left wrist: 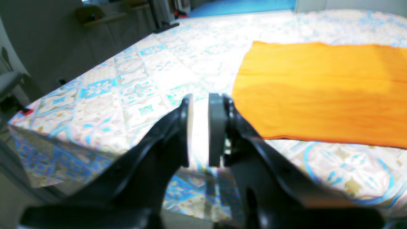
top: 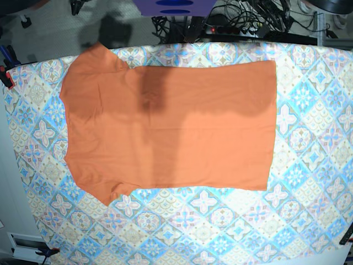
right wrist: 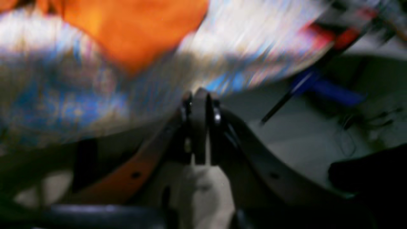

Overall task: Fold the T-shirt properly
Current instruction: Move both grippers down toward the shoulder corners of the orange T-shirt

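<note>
— Fingers (left wrist: 217,130) of the left arm are seen slightly parted, with nothing between them; what of the right?

— Fingers (right wrist: 200,127) of the right arm are pressed together, empty, though that view is badly blurred.

— How many garments are counted?

— One T-shirt (top: 171,127), spread flat on the table (top: 309,165), nearer its far edge. Cables (top: 242,19) are seen beyond the far edge.

— Is its whole outline shown anywhere?

— Only from the base; from each wrist only part is seen.

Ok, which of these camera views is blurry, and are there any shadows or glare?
Right wrist view: heavily motion-blurred, T-shirt just an orange smear. Left wrist view: sharper, glare whitening the tile-patterned cloth. Base view: sharp, dark shadows falling across the T-shirt's upper part.
</note>
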{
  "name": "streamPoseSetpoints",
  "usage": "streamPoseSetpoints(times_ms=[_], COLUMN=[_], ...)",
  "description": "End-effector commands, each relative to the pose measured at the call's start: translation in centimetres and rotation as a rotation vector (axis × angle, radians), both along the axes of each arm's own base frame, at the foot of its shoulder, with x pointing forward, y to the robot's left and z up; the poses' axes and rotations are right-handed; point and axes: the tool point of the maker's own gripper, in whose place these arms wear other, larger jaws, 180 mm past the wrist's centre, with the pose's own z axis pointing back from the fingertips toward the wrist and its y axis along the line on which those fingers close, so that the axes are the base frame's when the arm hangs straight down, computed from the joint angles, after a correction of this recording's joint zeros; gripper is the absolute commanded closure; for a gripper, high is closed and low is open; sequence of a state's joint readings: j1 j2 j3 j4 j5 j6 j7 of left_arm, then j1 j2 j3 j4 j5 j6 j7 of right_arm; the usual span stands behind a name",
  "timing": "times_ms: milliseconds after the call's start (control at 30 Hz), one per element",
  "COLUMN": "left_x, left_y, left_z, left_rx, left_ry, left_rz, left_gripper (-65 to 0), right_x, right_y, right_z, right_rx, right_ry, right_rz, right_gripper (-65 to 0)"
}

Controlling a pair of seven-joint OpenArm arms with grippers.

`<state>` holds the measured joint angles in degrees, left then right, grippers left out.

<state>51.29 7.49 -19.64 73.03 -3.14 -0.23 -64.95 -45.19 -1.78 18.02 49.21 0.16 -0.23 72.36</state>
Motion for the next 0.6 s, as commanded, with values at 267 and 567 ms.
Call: streamPoseSetpoints(times_ms=[267,567], left_x=[4.1,8.5], left_y=[1.1,-1.4], left_z=[2.2,2.8], left_rx=[-0.012,-0.207], left_ry=[0.024,0.120], left_rz=[-0.014,-0.168], left_gripper=[-9.0,-9.8], right_x=[2.0,3.7], right_y=[-2.2,-2.7], right_z=[6.6,8.0], right_rx=[-0.101,-0.109], right_ry=[-0.029,-0.009], right_rz=[-0.032,-0.024], right_gripper=[-8.2,-9.8])
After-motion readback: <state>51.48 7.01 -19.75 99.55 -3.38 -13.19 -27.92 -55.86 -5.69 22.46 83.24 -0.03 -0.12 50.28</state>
